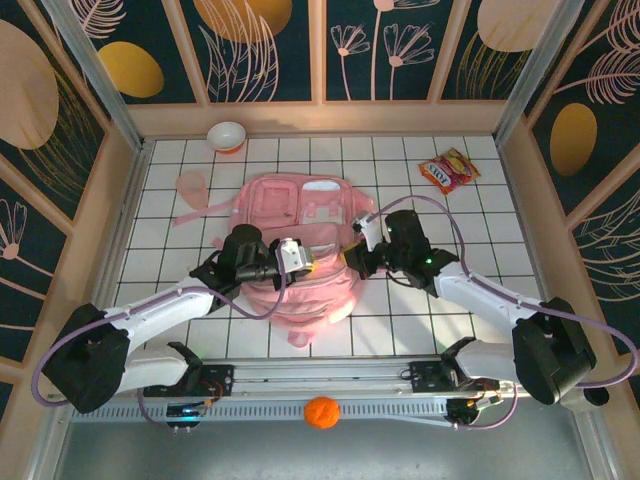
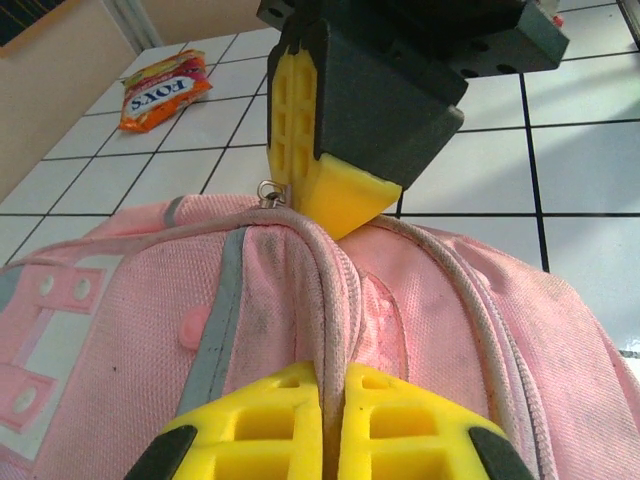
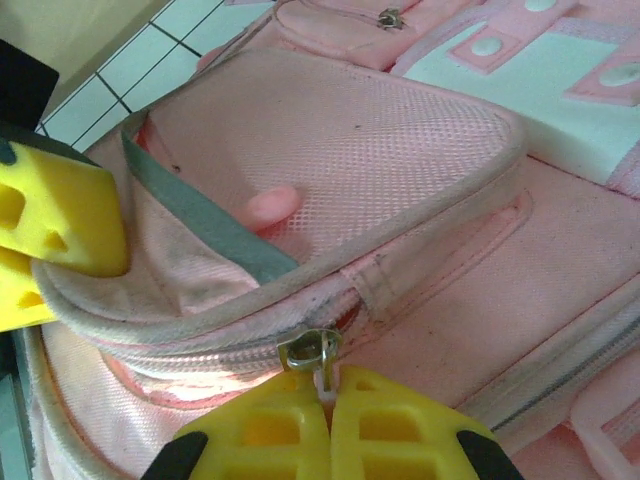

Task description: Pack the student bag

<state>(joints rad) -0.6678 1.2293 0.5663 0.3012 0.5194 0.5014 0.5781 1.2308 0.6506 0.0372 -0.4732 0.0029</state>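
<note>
Our left pincer [image 2: 330, 425] is closed tight, its yellow tips meeting on a raised ridge of pink fabric and grey-white piping on the student bag [image 1: 290, 200]. The seam runs straight down into the line where the two tips press together.

Our right pincer [image 3: 328, 425] is closed as well. The metal ring of a zipper pull [image 3: 310, 350] sits just above its tips, and the small pale tab of the pull is nipped between them. The zip it belongs to curves along the edge of a mesh-faced front pocket, whose mouth gapes open on the side nearer the left pincer.

From above we see the bag lying flat in the middle of the white-tiled tabletop [image 1: 500, 230], with both pincers meeting over its near half, close together but on separate parts of the fabric.

The one piece of writing we can read is on an orange and red snack packet [image 2: 160, 88], which says "FOXS" in dark blue letters. It lies on the tiles towards the far right corner, well apart from the bag. We can make out no lettering on the bag itself.
</note>
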